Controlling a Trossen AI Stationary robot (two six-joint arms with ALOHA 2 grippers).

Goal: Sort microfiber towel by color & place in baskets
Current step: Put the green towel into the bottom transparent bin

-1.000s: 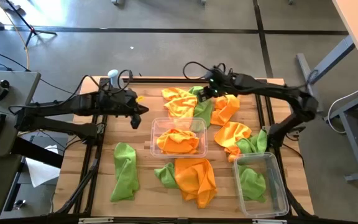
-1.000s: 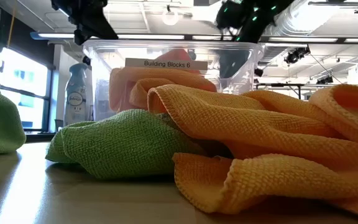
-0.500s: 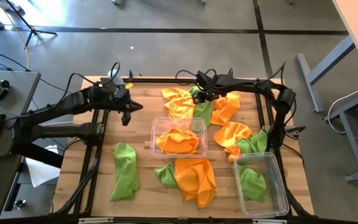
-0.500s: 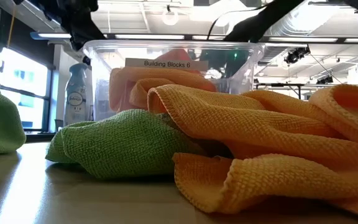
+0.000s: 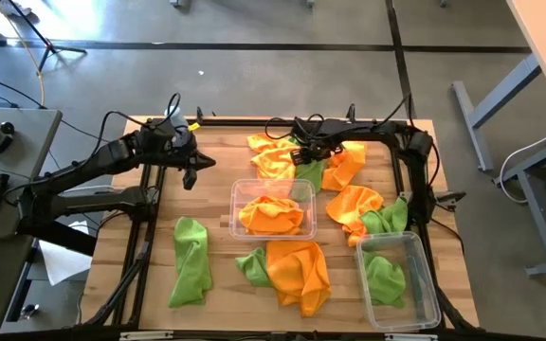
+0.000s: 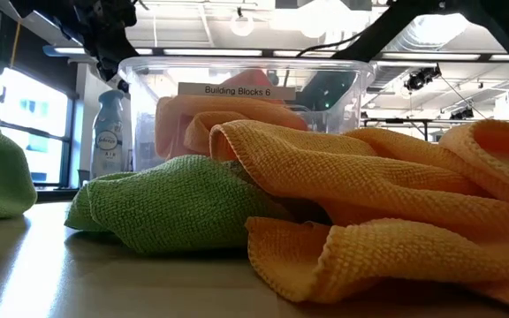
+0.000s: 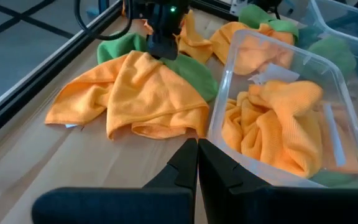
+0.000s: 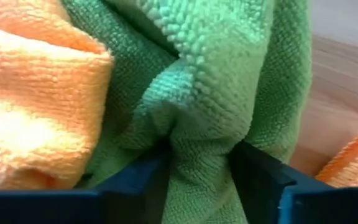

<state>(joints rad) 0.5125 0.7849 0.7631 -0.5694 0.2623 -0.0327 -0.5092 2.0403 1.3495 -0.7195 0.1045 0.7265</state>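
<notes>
Right gripper (image 8: 194,180) pinching a green microfiber towel (image 8: 229,81)

Its fingers squeeze the fold; left gripper (image 7: 197,163) hovers shut. Orange-filled basket (image 6: 237,71) reads "Building Blocks 6".

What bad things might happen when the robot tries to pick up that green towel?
1. The right gripper has its jaws around a fold of a green towel that lies against an orange towel; lifting might drag the orange one along.
2. The green-towel basket sits at the near right corner; a dangling towel may brush others on the way.
</notes>
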